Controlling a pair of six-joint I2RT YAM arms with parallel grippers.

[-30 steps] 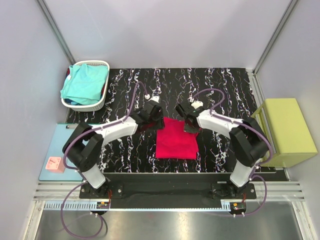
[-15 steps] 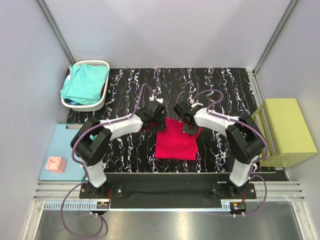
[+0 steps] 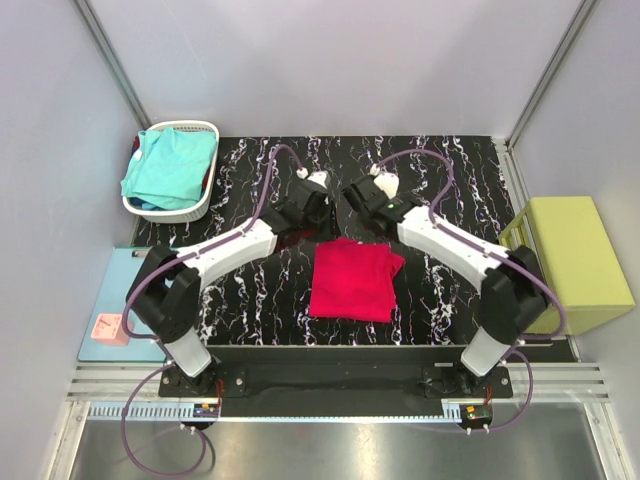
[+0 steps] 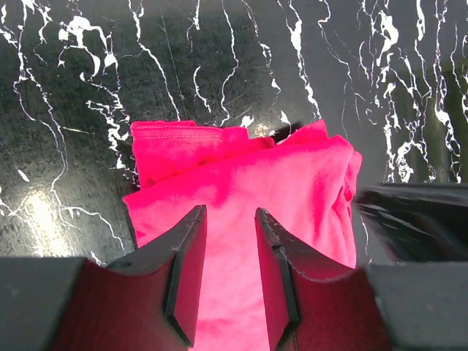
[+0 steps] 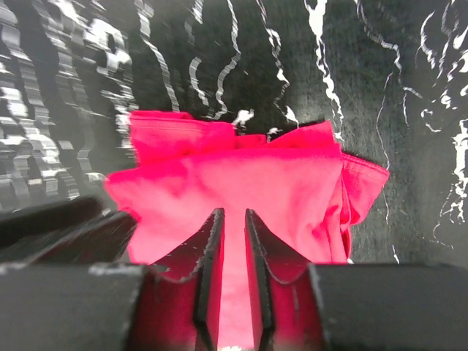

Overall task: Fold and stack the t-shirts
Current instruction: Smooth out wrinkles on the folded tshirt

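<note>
Two shirts in the top view: the red shirt lies folded mid-desk, the turquoise shirt sits in a white basket far left. Left gripper and right gripper hang past the red shirt's far edge, drawn back since half a second ago. Left wrist view: jaws slightly parted, released, red cloth below. Right wrist view: narrower slit, also released. A yellow-green block stands off right.
</note>
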